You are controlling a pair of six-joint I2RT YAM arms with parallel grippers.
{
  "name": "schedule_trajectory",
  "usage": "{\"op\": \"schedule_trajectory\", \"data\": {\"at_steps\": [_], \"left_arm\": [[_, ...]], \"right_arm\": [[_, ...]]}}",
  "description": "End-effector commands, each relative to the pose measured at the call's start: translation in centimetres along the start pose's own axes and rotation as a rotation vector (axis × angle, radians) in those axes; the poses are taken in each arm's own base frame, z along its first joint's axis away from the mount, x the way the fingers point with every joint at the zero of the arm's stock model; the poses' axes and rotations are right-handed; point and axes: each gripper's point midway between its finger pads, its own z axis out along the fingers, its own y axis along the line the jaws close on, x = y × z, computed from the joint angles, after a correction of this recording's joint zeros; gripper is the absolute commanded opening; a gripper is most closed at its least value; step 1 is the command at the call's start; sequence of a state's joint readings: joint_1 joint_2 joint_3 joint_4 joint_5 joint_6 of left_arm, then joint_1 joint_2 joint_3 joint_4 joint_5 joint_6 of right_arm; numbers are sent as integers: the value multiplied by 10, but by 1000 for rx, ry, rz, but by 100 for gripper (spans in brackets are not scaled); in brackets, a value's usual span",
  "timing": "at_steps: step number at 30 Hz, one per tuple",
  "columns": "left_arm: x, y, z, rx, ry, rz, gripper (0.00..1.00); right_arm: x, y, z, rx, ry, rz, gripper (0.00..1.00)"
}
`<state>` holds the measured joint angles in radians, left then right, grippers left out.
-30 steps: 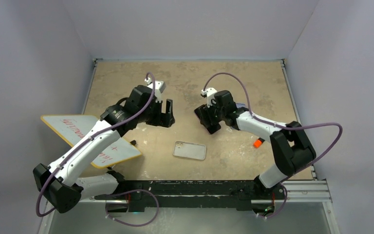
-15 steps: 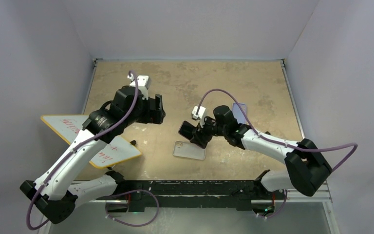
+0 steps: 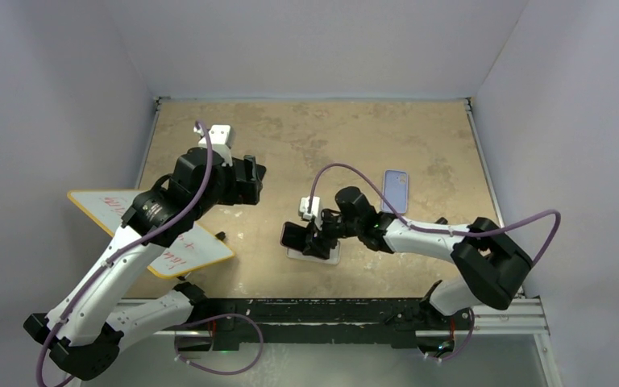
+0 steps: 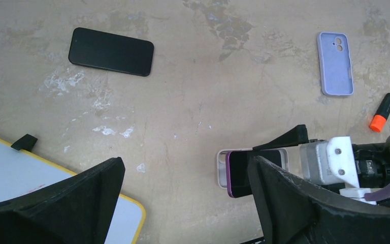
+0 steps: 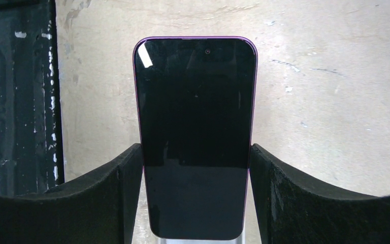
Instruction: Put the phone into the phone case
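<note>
My right gripper (image 3: 300, 237) is shut on a purple-edged phone (image 5: 195, 127), screen up, gripping its two long sides. It holds the phone just over the left part of a clear white phone case (image 3: 325, 255) lying flat near the table's front edge. The left wrist view shows the phone (image 4: 241, 173) overlapping the case (image 4: 222, 168), whose left rim still shows. I cannot tell whether phone and case touch. My left gripper (image 3: 248, 179) is open and empty, raised above the table to the left of the case.
A lilac phone case (image 3: 396, 190) lies at the right. A second, black phone (image 4: 110, 51) lies flat farther back. An orange marker (image 4: 382, 113) lies right of the case. A yellow-rimmed whiteboard (image 3: 133, 222) overhangs the table's left edge.
My right gripper carried the phone from mid-table forward and left, down over the clear case. My left arm drew back to the left and rose.
</note>
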<state>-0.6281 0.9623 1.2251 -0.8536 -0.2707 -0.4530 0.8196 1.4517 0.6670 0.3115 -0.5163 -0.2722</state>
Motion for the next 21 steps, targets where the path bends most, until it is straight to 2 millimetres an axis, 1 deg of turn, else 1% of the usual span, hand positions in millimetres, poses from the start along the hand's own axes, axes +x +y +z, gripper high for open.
{"op": "schedule_trajectory", "data": {"at_steps": [1, 7, 14, 16, 21], "left_arm": [[-7, 2, -4, -6, -30, -19, 97], [-1, 0, -1, 4, -13, -29, 96], [3, 1, 0, 5, -9, -37, 94], [4, 0, 1, 7, -5, -38, 94], [4, 0, 2, 9, -2, -34, 94]], "right_arm": [[-28, 2, 8, -23, -79, -95, 41], [-5, 1, 12, -6, -22, -95, 41], [19, -4, 9, 38, 48, -90, 41], [24, -5, 8, 51, 62, -87, 41], [29, -3, 8, 46, 80, -66, 41]]}}
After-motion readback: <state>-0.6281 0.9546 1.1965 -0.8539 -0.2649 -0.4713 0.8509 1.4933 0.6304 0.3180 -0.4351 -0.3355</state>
